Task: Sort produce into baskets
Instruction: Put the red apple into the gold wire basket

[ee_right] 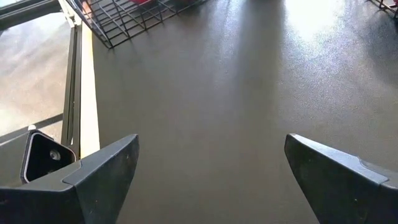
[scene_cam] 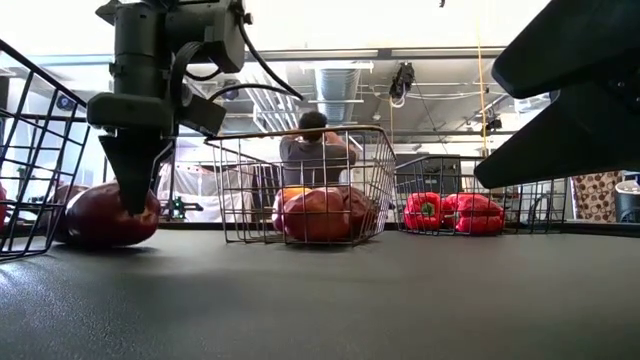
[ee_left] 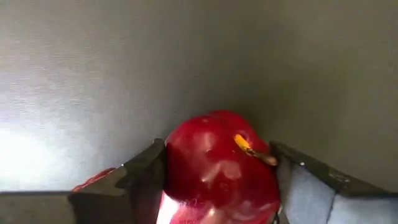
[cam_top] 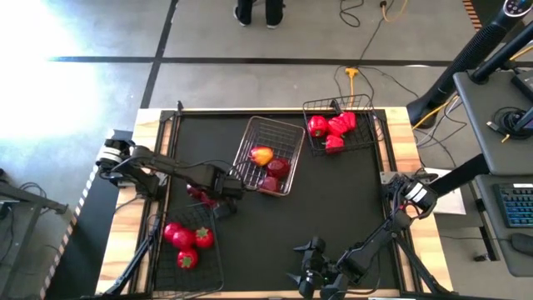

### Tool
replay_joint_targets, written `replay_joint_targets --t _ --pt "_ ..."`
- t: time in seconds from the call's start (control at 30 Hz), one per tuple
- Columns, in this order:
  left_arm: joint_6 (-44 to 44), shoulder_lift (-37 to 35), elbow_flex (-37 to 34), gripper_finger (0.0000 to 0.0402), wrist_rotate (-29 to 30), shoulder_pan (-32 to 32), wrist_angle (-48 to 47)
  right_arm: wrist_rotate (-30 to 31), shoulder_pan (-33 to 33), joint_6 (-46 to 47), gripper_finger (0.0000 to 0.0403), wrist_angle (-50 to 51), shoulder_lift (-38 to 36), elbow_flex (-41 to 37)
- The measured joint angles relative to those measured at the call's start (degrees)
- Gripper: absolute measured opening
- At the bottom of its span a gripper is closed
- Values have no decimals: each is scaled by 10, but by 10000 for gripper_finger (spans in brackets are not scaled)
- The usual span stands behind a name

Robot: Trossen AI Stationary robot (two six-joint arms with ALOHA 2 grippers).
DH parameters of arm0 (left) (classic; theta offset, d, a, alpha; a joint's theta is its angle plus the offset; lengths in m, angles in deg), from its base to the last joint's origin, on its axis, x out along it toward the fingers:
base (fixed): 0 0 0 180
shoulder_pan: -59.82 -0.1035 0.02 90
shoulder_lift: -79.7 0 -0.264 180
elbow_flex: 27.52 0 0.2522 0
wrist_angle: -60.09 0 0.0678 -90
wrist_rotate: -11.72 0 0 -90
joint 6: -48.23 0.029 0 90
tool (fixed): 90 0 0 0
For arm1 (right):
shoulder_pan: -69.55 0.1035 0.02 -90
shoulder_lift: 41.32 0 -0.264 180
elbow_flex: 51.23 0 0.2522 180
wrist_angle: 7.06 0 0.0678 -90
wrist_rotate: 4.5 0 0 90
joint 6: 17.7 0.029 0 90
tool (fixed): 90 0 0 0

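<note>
A dark red apple lies on the black table top between the silvery basket and the near-left black basket; it also shows in the low view. My left gripper comes down on it and is shut on it. My right gripper is open and empty near the table's front edge. The silvery basket holds a yellow-red apple and dark red apples. Red peppers lie in the far black basket, tomatoes in the near-left one. My left gripper pinches the apple's two opposite sides between its two fingers. The fingers come from above, pointing down. The apple's stem end faces up toward the wrist. The apple's underside rests on the table.
The silvery basket's wire wall stands close to the right of the held apple in the low view, the near-left basket's wall close on the other side. A person is beyond the table's far edge. Bare table top lies in the middle.
</note>
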Motion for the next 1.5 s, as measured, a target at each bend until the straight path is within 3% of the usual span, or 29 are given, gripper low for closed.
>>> replay_joint_targets --t 0.23,0.5,0.63,0.8,1.03,1.33,1.43,1.5 --pt "25 0 88 242 43 0 -98 0 0 0 393 0 0 -1" --pt "26 0 274 241 97 1 -217 0 0 0 393 0 0 -2" --pt "31 -2 366 240 143 8 -208 0 0 0 393 0 0 -2" --pt "59 -2 425 240 147 17 -139 0 0 0 393 0 0 -2" --pt "97 -1 405 240 144 56 -18 -31 19 -3 393 2 -15 -2" --pt "146 26 260 239 132 179 371 -23 86 41 393 69 -56 -2" --pt "150 43 244 239 202 189 370 -12 102 41 393 70 -58 -2" --pt "140 45 245 239 219 172 352 -10 107 41 393 68 -58 -2"
